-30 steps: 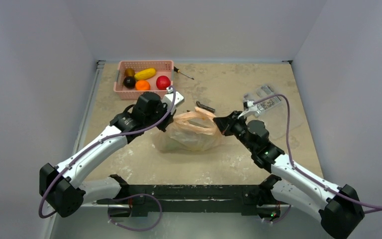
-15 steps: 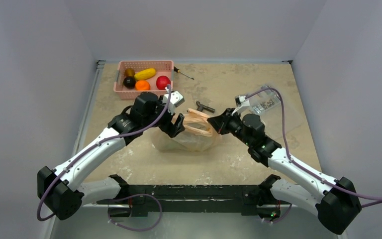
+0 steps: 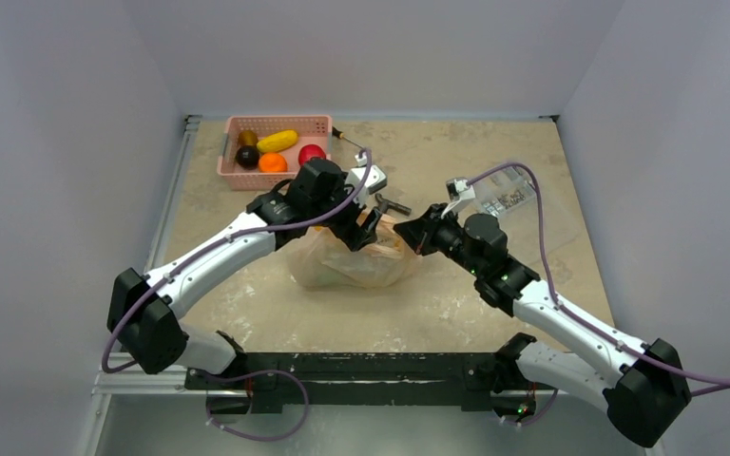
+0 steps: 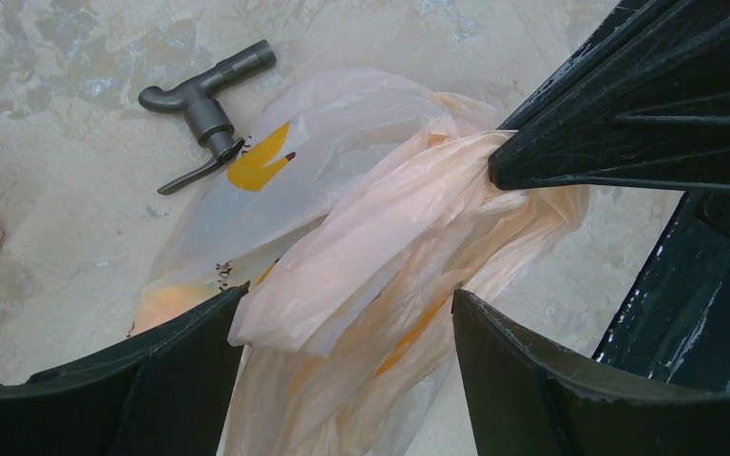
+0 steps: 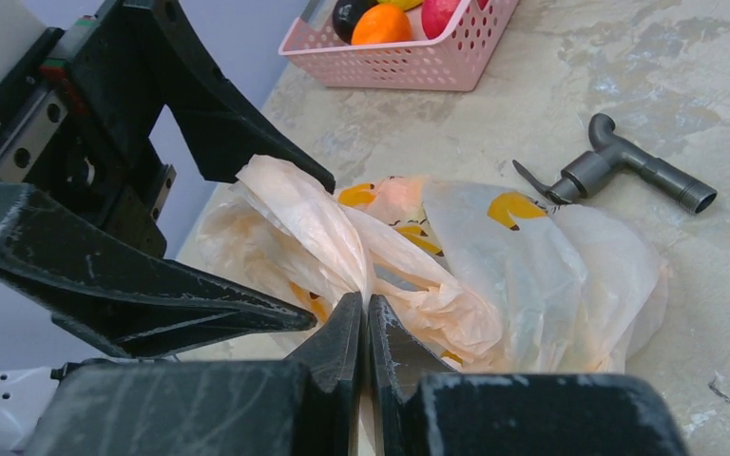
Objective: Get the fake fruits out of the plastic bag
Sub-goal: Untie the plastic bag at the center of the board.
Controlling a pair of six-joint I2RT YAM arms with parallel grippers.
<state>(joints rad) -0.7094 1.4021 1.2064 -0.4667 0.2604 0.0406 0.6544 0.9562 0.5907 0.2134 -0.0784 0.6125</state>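
Note:
The plastic bag (image 3: 347,264) lies crumpled mid-table, pale peach with orange printed marks. My right gripper (image 3: 402,231) is shut on a gathered fold of it (image 5: 342,256). My left gripper (image 4: 347,293) is open and straddles that same fold (image 4: 380,247) from the opposite side, its fingers (image 5: 162,285) close beside the right one's. What the bag holds is hidden. Of the fake fruits, a yellow banana (image 3: 278,141) and a dark round fruit (image 3: 247,158) lie in the pink basket (image 3: 229,174).
The basket at the back left also holds an orange ball (image 3: 272,162) and a red apple (image 3: 311,154). A grey metal tap part (image 3: 392,204) lies just behind the bag. A screwdriver (image 3: 350,141) lies near the basket, and a clear packet (image 3: 506,197) at the right.
My left gripper has opened, let go of the bag and swung right over it to the right gripper. The right gripper has drawn its fold slightly left.

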